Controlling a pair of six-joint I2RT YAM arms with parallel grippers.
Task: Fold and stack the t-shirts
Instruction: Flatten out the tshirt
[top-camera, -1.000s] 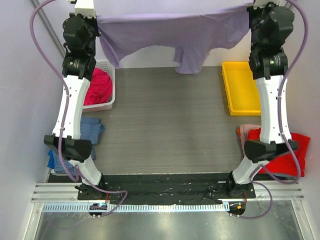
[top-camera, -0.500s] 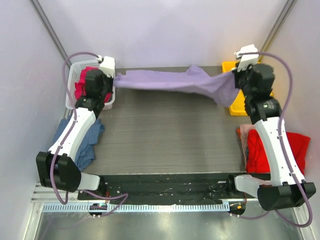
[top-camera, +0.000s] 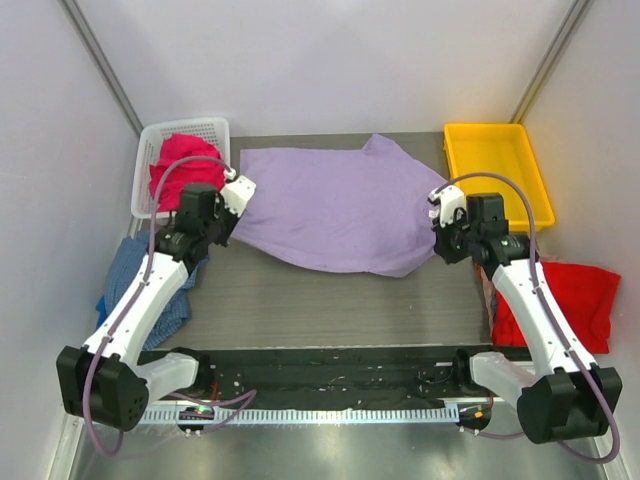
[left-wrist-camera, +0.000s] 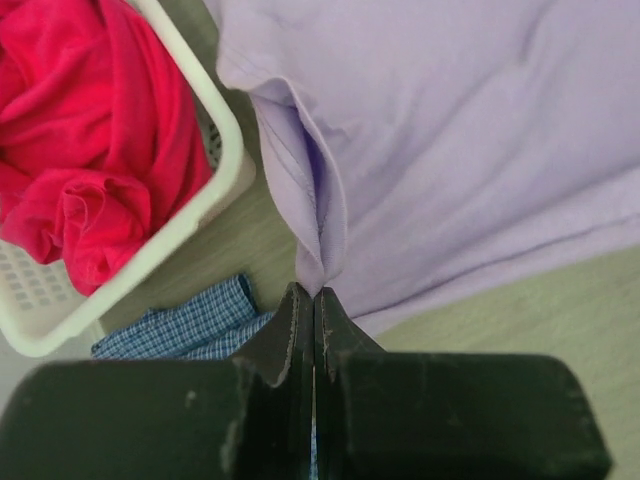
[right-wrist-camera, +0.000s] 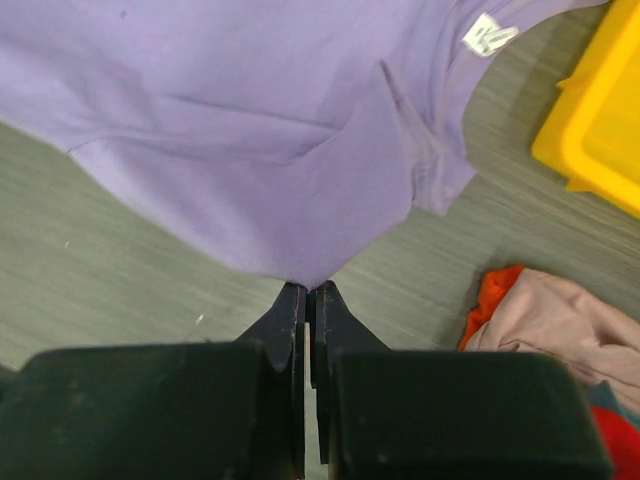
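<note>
The lavender-purple t-shirt (top-camera: 335, 205) lies partly on the grey table, neck label toward the yellow tray. My left gripper (top-camera: 232, 222) is shut on its left edge; the wrist view shows the cloth (left-wrist-camera: 440, 150) pinched between my jaws (left-wrist-camera: 313, 295). My right gripper (top-camera: 440, 245) is shut on its right corner, and cloth (right-wrist-camera: 260, 130) enters the jaws (right-wrist-camera: 306, 290). The magenta-pink t-shirt (top-camera: 180, 165) is bunched in the white mesh basket (top-camera: 215, 127). The blue checked t-shirt (top-camera: 135, 275) lies at the table's left edge. The red t-shirt (top-camera: 565, 300) lies at the right edge.
A yellow plastic tray (top-camera: 497, 170) stands at the back right. A pale pink cloth (right-wrist-camera: 560, 325) lies on the red pile in the right wrist view. White walls close in the table on both sides and behind.
Both arms came down and toward the near edge. The purple shirt went from hanging stretched between the grippers to lying partly on the table, its near edge still held up. Both grippers stay shut on it.
</note>
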